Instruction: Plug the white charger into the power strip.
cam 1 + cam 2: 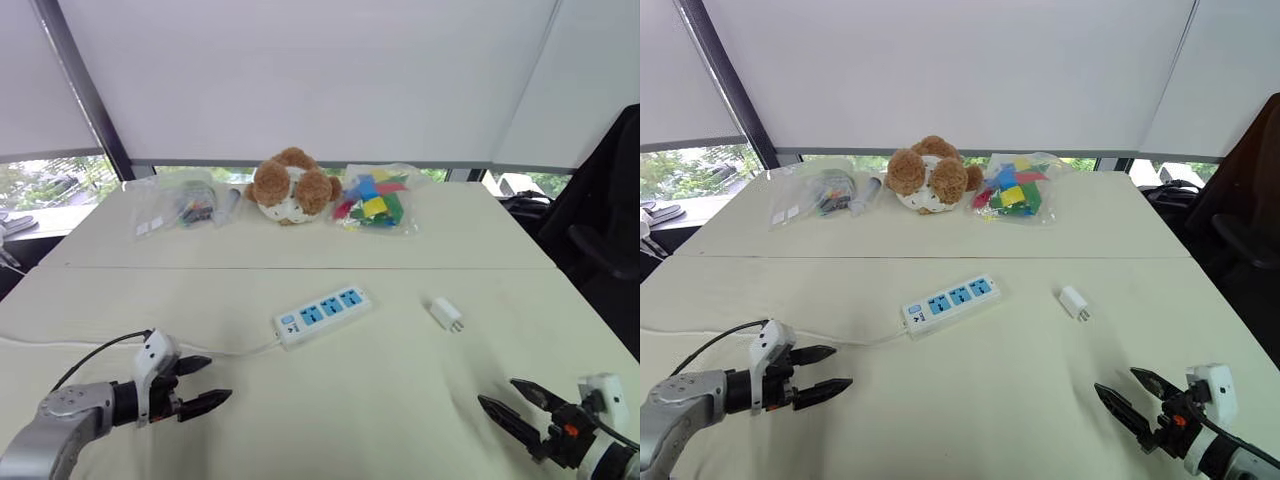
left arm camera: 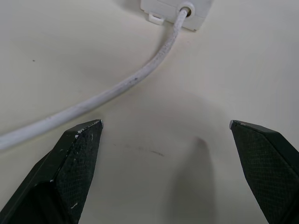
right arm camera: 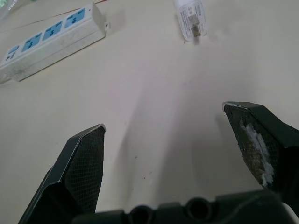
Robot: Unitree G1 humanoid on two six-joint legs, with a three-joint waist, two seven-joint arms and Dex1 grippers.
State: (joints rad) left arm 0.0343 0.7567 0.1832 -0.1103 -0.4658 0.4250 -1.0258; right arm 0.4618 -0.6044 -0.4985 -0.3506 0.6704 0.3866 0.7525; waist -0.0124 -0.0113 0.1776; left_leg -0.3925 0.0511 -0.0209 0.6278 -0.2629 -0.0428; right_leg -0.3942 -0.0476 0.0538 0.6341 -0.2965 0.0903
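The power strip (image 1: 322,314) lies flat in the middle of the table, its blue socket panels facing up and its white cord (image 1: 230,351) trailing off to the left. To its right, apart from it, the white charger (image 1: 445,314) lies on its side with its prongs pointing toward me. My left gripper (image 1: 203,381) hovers open over the table near the cord, left of the strip's cord end (image 2: 173,10). Near the front right edge my right gripper (image 1: 502,398) is open and empty, with the charger (image 3: 190,17) and the strip (image 3: 49,41) both ahead of it.
Along the far side of the table sit a brown and white plush toy (image 1: 291,187), a clear bag of coloured blocks (image 1: 373,199) and a clear bag of small items (image 1: 185,205). A dark chair (image 1: 605,230) stands at the right.
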